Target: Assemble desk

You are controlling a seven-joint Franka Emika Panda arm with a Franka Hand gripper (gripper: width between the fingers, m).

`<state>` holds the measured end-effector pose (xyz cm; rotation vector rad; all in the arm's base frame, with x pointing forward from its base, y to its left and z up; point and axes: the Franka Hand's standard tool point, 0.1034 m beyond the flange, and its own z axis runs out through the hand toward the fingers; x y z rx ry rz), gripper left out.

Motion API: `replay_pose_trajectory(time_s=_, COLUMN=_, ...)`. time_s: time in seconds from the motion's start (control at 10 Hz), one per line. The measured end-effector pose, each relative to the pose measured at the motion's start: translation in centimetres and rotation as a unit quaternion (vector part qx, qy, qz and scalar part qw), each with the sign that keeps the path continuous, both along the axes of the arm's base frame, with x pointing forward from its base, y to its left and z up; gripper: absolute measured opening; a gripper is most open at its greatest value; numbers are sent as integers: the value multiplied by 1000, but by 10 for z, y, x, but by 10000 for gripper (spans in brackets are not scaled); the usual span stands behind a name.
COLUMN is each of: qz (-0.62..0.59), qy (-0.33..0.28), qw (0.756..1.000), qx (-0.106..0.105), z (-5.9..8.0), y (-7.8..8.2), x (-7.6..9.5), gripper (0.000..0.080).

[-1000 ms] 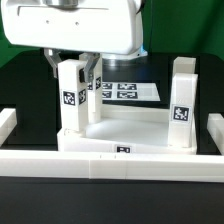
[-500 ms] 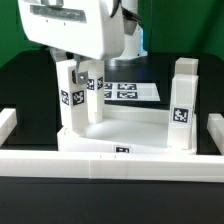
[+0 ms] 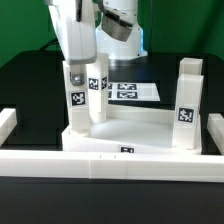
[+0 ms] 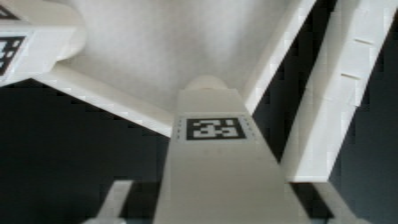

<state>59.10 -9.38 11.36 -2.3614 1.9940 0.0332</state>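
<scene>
The claw (image 3: 84,62) sits over an upright leg (image 3: 77,98) — fingers (image 4: 116,200) closed on it. The desk top (image 3: 130,130) lies near the barrier wall (image 3: 110,161).

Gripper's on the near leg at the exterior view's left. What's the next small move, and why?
Probably a short twist of the leg to seat it in its corner socket. It stands upright on the tabletop with the gripper straddling its top, and the wrist view shows it between the jaws. They already grip it, so no need to close them first.

The arm reaches straight down, its tool (image 3: 82,66) hanging vertical, fingers pointing downward.
</scene>
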Motion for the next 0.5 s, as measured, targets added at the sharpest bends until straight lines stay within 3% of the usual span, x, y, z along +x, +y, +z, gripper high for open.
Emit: replay_pose_trajectory(time_s=0.5, qz=-110, qy=4, qw=994, qx=2, z=-1, y=3, x=1, gripper=296)
